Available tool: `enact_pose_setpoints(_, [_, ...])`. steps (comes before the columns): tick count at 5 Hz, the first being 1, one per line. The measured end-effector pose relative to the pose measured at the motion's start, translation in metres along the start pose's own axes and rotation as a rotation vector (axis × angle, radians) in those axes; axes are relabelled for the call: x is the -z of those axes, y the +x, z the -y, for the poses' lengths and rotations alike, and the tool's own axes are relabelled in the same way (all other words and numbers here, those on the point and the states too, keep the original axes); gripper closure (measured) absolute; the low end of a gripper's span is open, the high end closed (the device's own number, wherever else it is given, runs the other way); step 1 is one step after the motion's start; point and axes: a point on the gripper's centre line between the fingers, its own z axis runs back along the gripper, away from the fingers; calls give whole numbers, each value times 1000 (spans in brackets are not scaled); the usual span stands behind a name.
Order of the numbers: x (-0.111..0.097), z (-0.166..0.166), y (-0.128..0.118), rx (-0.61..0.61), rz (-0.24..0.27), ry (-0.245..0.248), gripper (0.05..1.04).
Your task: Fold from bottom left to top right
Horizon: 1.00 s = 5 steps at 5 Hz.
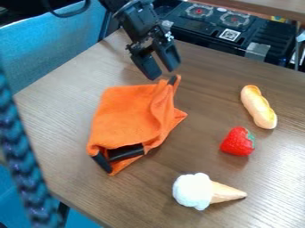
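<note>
I find the black two-finger gripper (162, 70) at upper centre, fingers apart, just beyond the cloth's top corner. The creased orange fabric cloth with black edge patches (126, 116) lies left of centre, partly folded. At right I note a tan toy bread roll (258, 107) and a red plastic strawberry (237, 142).

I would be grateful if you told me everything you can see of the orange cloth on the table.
The soft-looking orange fabric cloth has black edging at its top corner and lower left end. It lies on the brown wood-grain table, left of the toy foods, just below the black two-finger gripper. Its left part is fairly flat, while loose folds bunch along the right side. At the lower end the edge curls, exposing black strips, with an orange corner poking out beneath.
</note>
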Motion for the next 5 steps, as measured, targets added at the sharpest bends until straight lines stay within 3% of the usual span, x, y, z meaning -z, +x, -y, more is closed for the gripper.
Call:
enact_pose_setpoints(1, [-6,6,-3,16,4,-69,84])
enact_pose_setpoints(2, [-23,8,-12,85,18,-167,84])
enact_pose_setpoints(3, [-53,27,-18,179,30,-114,84])
enact_pose_setpoints(4, [-78,32,-28,185,7,154,84])
enact_pose_setpoints(5, [-86,51,-38,93,-79,404,84])
